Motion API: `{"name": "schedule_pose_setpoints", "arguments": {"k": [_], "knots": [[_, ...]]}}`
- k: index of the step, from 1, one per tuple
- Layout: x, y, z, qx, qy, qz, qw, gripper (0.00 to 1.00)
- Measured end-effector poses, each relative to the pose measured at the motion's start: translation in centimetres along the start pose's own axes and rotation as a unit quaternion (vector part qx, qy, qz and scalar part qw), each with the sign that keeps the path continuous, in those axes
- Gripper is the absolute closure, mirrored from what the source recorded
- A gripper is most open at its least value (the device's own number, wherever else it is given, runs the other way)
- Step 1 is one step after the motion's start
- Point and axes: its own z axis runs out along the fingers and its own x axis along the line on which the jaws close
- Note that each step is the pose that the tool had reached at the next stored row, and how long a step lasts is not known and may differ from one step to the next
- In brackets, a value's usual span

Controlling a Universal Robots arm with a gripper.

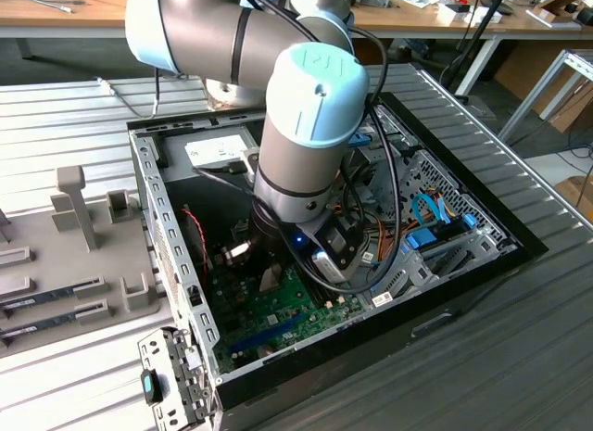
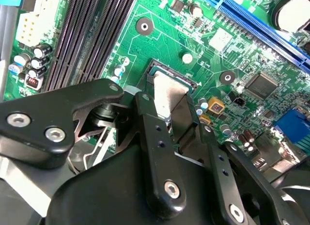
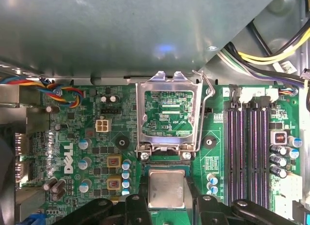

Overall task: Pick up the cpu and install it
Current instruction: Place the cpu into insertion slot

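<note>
Silvery-grey metal marks the top of the cpu (image 3: pixel 166 187) (image 2: pixel 168 94), which sits between the black fingers (image 3: pixel 136 208) (image 2: pixel 152 128) of the gripper (image 3: pixel 166 191) (image 2: pixel 169 106) in both wrist views. The fingers press against two opposite edges of the chip, so the gripper is clamped on it. The cpu is directly over the socket (image 3: pixel 164 163) on the green motherboard (image 3: pixel 87 123), with the socket's dark frame showing past the chip's far edge. Whether the chip already rests in the socket or hangs just above it is hard to tell. Just beyond the socket, in the first wrist view, the shiny metal load plate (image 3: pixel 141 113) is swung open and shows bare board through its window. Its thin wire lever (image 3: pixel 210 92) is raised beside it. A row of long black memory slots (image 3: pixel 247 138) lies near the socket, off to one side. In the exterior view the arm (image 1: pixel 306 125) reaches down into the open computer case (image 1: pixel 171 236), its wrist low over the motherboard near the case's middle.
</note>
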Motion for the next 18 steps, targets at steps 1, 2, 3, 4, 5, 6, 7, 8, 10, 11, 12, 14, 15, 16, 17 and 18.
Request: {"name": "schedule_pose_setpoints", "arguments": {"k": [1,2,3,4,5,6,7,8,10,11,12,14,15,16,17,18], "knots": [[0.01,-0.1,0.03,0.0,0.0,0.0,1.0,0.61],[0.0,-0.16,0.07,0.0,0.0,0.0,1.0,0.61],[0.0,-0.2,0.1,0.0,0.0,0.0,1.0,0.61],[0.0,-0.21,0.11,0.0001,0.0,0.0,1.0,0.61],[0.0,-0.21,0.12,0.0001,0.0,0.0,1.0,0.61],[0.0,-0.22,0.12,0.0001,0.0,0.0,1.0,0.61],[0.0,-0.22,0.13,0.0001,0.0,0.0,1.0,0.61],[0.0,-0.22,0.13,0.0001,0.0,0.0,1.0,0.61],[0.0,-0.22,0.12,0.0001,0.0,0.0,1.0,0.61],[0.0,-0.22,0.13,0.0001,0.0,0.0,1.0,0.61],[0.0,-0.22,0.13,0.0001,0.0,0.0,1.0,0.61],[0.0,-0.22,0.13,0.0001,-0.0001,0.0,1.0,0.61],[0.0,-0.21,0.14,-0.0001,-0.0001,0.0,1.0,0.59],[0.0,-0.21,0.14,-0.0001,-0.0001,0.0,1.0,0.54],[0.0,-0.22,0.14,0.0,0.0,0.0,1.0,0.48],[0.0,-0.21,0.13,0.0,0.0,0.0,1.0,0.48]]}}
